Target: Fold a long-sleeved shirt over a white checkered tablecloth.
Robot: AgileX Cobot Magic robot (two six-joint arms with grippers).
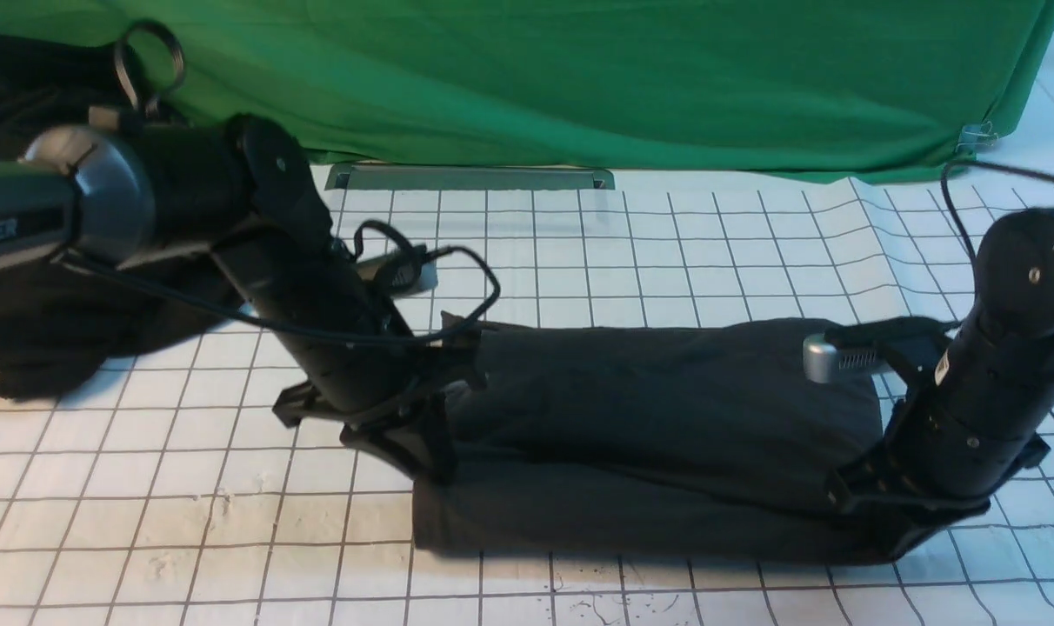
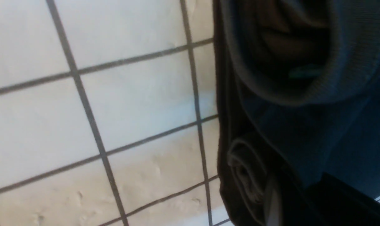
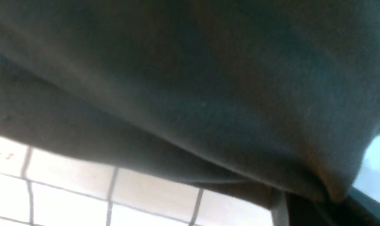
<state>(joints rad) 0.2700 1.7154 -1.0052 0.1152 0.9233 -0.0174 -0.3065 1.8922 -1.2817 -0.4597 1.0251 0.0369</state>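
L gripper (image 1: pixel 427 456) and R gripper (image 1: pixel 883 522) both clamped on near corners of the long-sleeved shirt (image 1: pixel 657 435), which lies on the white checkered tablecloth (image 1: pixel 188 522) as a broad rectangle. Judged: sleeves tucked, final fold pending. L wrist view alone shows ribbed collar (image 2: pixel 303 94); front view shows spare black garment (image 1: pixel 49 330), green cloth (image 1: pixel 579 78).

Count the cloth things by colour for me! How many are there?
Dark: 2, the long-sleeved shirt and a black garment
White: 1, the white checkered tablecloth
Green: 1, a green cloth
Total: 4
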